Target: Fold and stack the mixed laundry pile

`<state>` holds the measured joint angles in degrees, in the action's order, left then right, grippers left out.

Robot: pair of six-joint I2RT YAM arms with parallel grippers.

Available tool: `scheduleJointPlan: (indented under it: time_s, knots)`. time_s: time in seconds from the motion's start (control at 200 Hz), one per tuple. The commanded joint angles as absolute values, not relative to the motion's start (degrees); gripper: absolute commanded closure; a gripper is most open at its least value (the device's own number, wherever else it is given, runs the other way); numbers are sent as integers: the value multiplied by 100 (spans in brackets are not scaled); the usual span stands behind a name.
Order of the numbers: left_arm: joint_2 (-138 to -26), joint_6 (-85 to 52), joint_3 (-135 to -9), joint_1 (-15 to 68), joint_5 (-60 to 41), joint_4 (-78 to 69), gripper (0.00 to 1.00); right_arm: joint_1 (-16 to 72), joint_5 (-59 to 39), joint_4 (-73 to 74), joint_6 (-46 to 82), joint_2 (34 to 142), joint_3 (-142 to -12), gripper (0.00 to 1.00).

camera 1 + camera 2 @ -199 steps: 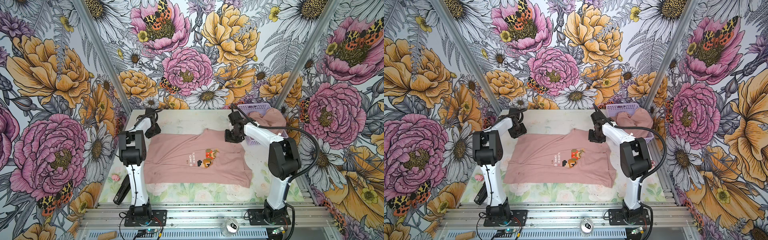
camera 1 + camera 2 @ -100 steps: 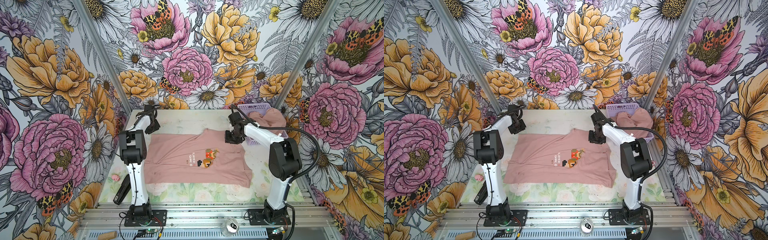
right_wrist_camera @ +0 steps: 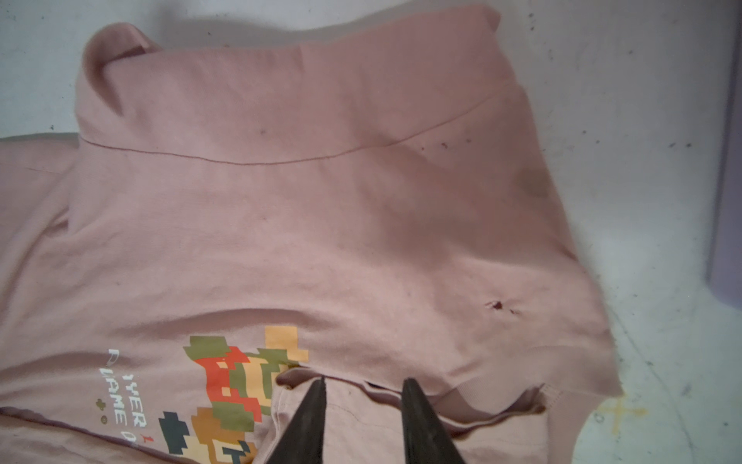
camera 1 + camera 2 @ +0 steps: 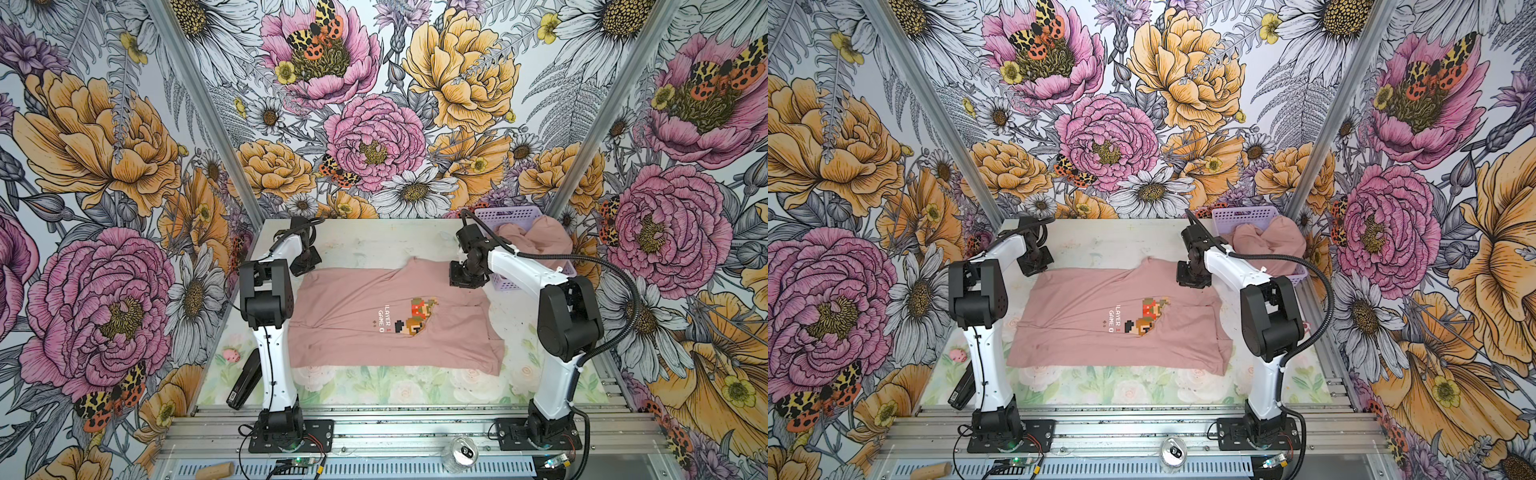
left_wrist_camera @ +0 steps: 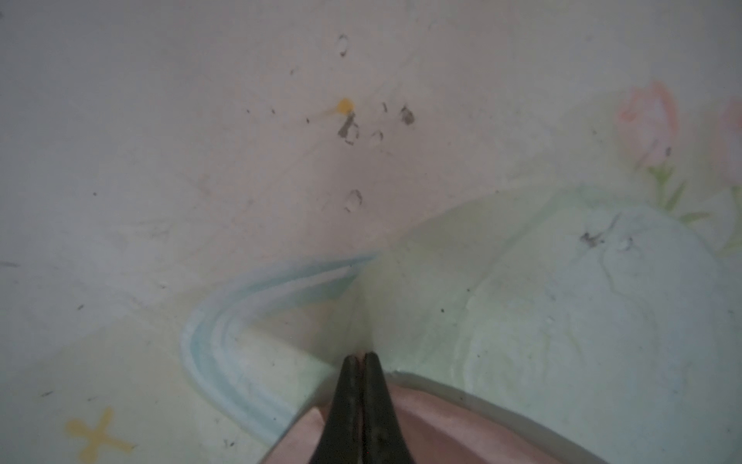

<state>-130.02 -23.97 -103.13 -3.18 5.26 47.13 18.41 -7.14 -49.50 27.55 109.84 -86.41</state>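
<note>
1. Across the table (image 4: 374,241), the T-shirt (image 4: 374,307) lies spread flat, print up, with a fold near the pixel figure (image 4: 417,316).
2. At the T-shirt's far corner on the left arm's side, the left gripper (image 5: 363,355) has its jaws pressed together; pink cloth shows just beneath them, but whether they pinch it I cannot tell.
3. Over the T-shirt's collar end, the right gripper (image 3: 363,385) hangs with jaws partly apart, holding nothing.
4. Judged step: taking hold of the far edge for a fold.
5. Next move likely needs the right jaws to pinch cloth too.
6. Beyond the T-shirt, more pink laundry (image 4: 536,239) sits in the lavender basket (image 4: 505,214).
</note>
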Motion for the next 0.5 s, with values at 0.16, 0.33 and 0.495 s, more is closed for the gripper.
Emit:
scheduleJointPlan:
  time_s: [0.16, 0.33, 0.495]
  knots:
    - [-12498, -2492, -9771, -291, 216, 4685, 100, 1738, -633, -4948, 2769, 11483, -9527, 66]
    - [-11830, -2539, -9222, -232, 204, 4676, 100, 1579, -531, -4948, 2733, 11840, -9982, 66]
    - [-11252, -2558, -8646, -108, 178, 4676, 100, 1322, -382, -4948, 2765, 12318, -10564, 63]
